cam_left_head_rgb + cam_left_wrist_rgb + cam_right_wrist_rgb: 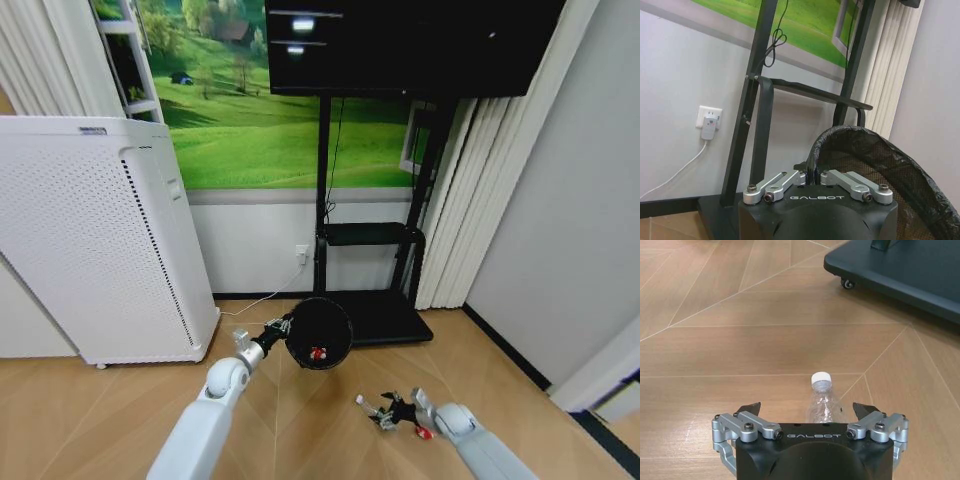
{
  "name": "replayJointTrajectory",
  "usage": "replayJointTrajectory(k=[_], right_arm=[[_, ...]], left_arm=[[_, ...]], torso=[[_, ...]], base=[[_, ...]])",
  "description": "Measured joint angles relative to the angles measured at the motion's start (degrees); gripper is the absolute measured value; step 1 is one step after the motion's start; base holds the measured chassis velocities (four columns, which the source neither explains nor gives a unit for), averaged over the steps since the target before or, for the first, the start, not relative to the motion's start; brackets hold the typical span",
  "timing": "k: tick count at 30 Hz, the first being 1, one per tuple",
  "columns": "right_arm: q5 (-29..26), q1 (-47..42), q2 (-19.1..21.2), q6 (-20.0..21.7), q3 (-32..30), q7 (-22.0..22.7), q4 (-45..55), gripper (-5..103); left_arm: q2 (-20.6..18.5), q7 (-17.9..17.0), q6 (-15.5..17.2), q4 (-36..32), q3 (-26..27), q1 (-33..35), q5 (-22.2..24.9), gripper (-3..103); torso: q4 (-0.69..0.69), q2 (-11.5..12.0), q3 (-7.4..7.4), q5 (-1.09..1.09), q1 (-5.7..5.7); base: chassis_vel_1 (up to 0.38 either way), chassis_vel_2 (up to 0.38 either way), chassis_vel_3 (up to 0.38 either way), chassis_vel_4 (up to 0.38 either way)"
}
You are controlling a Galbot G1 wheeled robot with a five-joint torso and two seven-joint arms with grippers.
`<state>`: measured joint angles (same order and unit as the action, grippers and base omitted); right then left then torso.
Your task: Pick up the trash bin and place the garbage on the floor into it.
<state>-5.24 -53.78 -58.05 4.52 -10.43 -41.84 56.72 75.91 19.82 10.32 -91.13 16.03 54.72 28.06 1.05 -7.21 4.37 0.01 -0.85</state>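
We hold the trash bin (320, 333) rim pinched in our left end effector (813, 178), mouth tilted for loading; right end effector (807, 415) spread wide around the bottle (823, 401) on the floor (765, 350).

The bin (319, 333), small, black and round with a bag lining its mesh wall, hangs tipped above the floor, its mouth facing the camera, a red-and-white piece (317, 353) inside. A clear bottle (824, 402) with a white cap lies on the wood floor.

left gripper (283, 327) raised, fingers clamped — right gripper (392, 411) low, fingers spread.
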Motion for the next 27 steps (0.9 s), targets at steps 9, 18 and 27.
replayJointTrajectory(k=[9, 18, 27], right_arm=[[2.13, 0.91, -2.24, 0.10, -0.64, 1.58, -2.49, 100], [7.35, 6.13, -7.99, -5.20, -1.37, 2.85, -14.03, 100], [9.25, 8.78, -9.32, -6.45, -1.57, 3.28, -18.44, 100]], left_arm=[[-0.87, -0.03, 0.17, -3.57, 0.13, 2.18, -0.44, 7], [-1.01, -0.32, 0.73, -5.91, 0.14, 3.52, -0.51, 7], [-1.53, -0.35, 0.86, -5.88, 0.52, 3.63, -0.38, 7]], torso=[[-0.01, 0.00, 0.00, -0.01, 0.00], [-0.03, 0.00, 0.00, 0.00, 0.00], [-0.02, 0.00, 0.00, 0.00, 0.00]], base=[[0.000, 0.000, 0.000, 0.000], [0.000, 0.000, 0.000, 0.000], [0.000, 0.000, 0.000, 0.000]])
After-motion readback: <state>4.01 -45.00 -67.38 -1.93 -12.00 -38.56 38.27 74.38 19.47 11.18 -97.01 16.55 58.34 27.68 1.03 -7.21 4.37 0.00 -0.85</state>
